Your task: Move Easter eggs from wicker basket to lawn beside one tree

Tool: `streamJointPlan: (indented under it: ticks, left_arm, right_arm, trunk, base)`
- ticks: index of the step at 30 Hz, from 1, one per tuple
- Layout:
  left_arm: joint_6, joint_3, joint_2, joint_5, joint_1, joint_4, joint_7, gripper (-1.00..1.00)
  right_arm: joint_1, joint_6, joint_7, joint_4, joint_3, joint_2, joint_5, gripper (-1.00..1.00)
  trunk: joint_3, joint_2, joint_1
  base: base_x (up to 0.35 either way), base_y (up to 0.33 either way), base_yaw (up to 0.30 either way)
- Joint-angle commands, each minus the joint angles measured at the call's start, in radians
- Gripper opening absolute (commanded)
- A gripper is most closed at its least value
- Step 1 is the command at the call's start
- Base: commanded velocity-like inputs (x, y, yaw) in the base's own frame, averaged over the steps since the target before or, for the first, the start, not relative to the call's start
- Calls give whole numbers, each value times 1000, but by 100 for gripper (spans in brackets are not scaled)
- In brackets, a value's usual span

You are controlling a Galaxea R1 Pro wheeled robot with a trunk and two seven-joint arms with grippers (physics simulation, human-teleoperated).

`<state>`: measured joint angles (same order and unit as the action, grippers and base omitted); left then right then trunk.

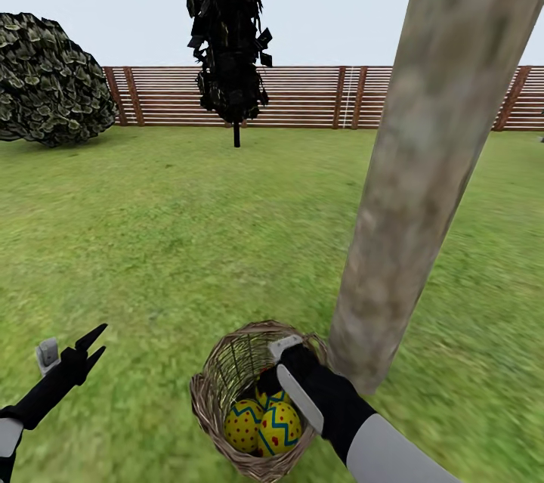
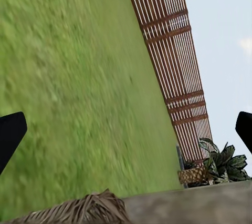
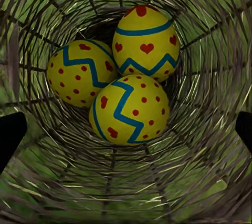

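The wicker basket point(image 1: 214, 386) stands on the lawn point(image 1: 189, 241) right at the foot of the thick pale tree point(image 1: 431, 165). Three Easter eggs lie inside it: one point(image 3: 79, 71), another point(image 3: 146, 40) and a third point(image 3: 130, 109), all yellow with blue zigzags and red marks. Two of them show plainly from the head, an egg point(image 1: 243, 425) and its neighbour point(image 1: 280, 426). My right gripper point(image 1: 266, 383) reaches over the rim into the basket's mouth, open, its fingertips point(image 3: 10, 134) wide apart above the eggs and touching none. My left gripper point(image 1: 91, 347) hangs open over the grass to the basket's left.
A brown slat fence point(image 1: 302, 96) closes the lawn at the back. A thin dark-leaved tree point(image 1: 230, 29) stands before it and a round bush point(image 1: 49, 82) at the far left. A potted plant point(image 2: 215, 163) sits by the fence. Open grass lies left of the basket.
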<state>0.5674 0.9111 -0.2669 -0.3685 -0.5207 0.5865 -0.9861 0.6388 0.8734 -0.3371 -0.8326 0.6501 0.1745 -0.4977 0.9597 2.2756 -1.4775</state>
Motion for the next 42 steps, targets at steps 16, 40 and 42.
streamJointPlan:
  ticks: [16, 40, 42]
  left_arm:
    - [9, 3, 6, -21, -1, -2, -1, 100]
    - [8, 3, 28, -22, -1, 0, -1, 100]
    - [8, 3, 29, -22, -1, -1, 0, 100]
  right_arm:
    - [1, -23, -46, -2, 1, 0, -67, 100]
    - [0, -51, -92, 45, -1, 0, -148, 100]
    - [0, -51, -94, 45, -1, 0, -148, 100]
  trunk:
    - [1, 0, 0]
    - [-18, 0, 0]
    - [-18, 0, 0]
  base:
    - [0, 84, 0]
    - [0, 138, -158]
    - [0, 304, -7]
